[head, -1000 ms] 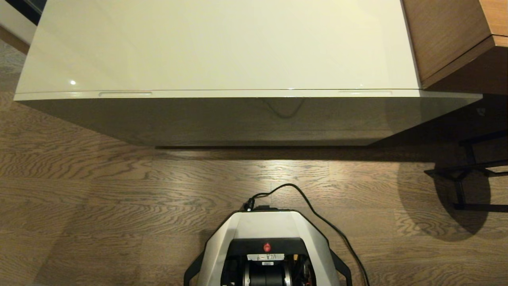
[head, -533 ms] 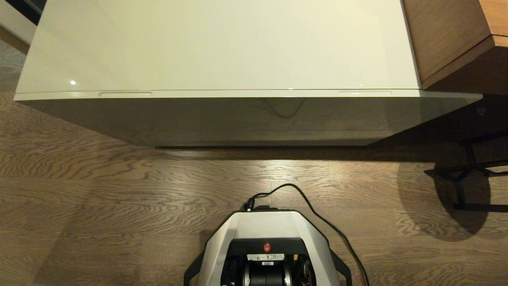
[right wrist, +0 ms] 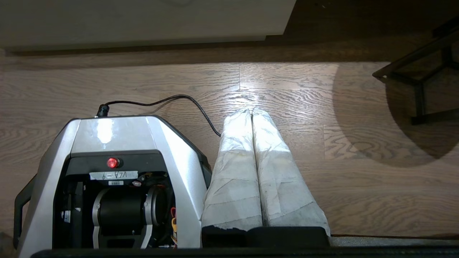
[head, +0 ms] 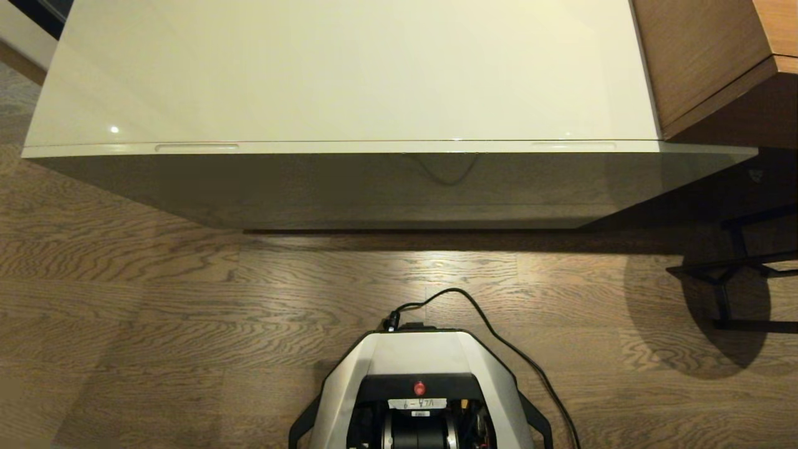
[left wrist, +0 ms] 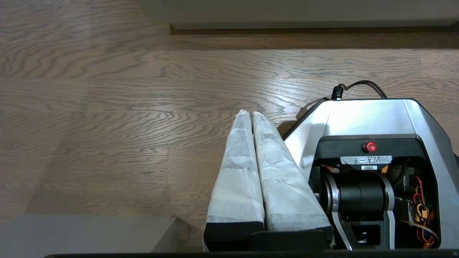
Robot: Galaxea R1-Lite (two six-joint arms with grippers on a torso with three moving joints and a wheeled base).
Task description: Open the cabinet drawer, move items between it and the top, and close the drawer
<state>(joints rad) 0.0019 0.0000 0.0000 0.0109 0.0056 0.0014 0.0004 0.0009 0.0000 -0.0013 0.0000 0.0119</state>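
The cabinet drawer (head: 399, 187) sits shut under the top (head: 349, 75), straight ahead of the robot base (head: 421, 355); being glossy, wide and stiff, it looks slippery and likely to skew, so the hold is best taken at the left slot (head: 196, 148) or the right slot (head: 573, 146) on its front edge. No items show. Left of that base the left tool (left wrist: 252, 114) hangs over the floor, fingers pressed together and empty; right of it the right tool (right wrist: 252, 111) does likewise.

Only readable bit – a handwritten white label (head: 417, 404) on the robot base (head: 419, 355), under the red button (head: 419, 388) – looks like "VLA-9", upside down.
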